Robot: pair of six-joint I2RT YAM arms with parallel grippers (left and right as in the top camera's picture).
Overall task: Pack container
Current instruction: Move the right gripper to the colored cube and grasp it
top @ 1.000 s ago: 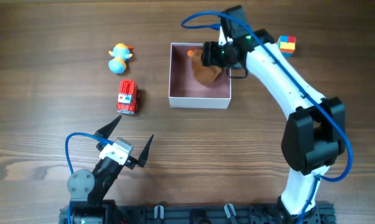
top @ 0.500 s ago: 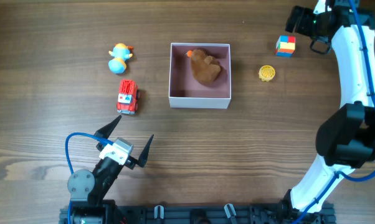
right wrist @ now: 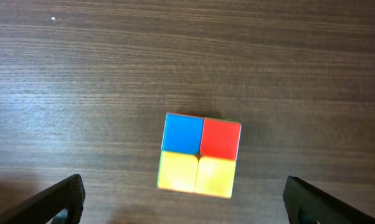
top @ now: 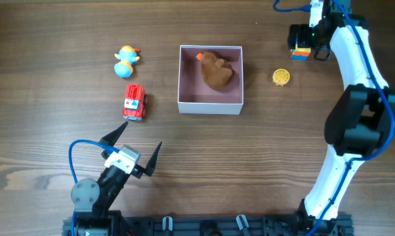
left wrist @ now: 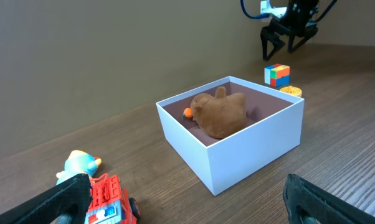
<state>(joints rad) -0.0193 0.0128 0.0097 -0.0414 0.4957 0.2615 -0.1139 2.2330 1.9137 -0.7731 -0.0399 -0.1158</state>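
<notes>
the container (top: 210,106) sits near the middle of the wooden table (top: 53,39), open top up, white walls outside and dusty pink inside. a brown plush toy (top: 217,71) lies in it, pushed toward the far right corner, with a small orange part at its far edge.

the left gripper (top: 142,134) is raised at the near edge of the table, its jaws spread wide and holding nothing. the container is well apart from it, farther out and a little to its right. in the left wrist view the box stands ahead of the two dark fingertips (left wrist: 72,194), framed between them but touching neither.

the right gripper (left wrist: 286,45) is at the far right of the table, well apart from the container and beyond its far right corner. its jaws are also wide apart and grip nothing. a colour cube (right wrist: 200,154) lies on the wood below it, blue, red and yellow squares up. in the right wrist view the cube sits between the fingertips (right wrist: 63,200), clear of both.

a small yellow disc (top: 281,77) lies between the container and the cube, nearer the cube. on the container's other side are a red toy truck (top: 134,102) and, farther back, a blue and yellow duck toy (top: 125,61), both on the table outside the box.
</notes>
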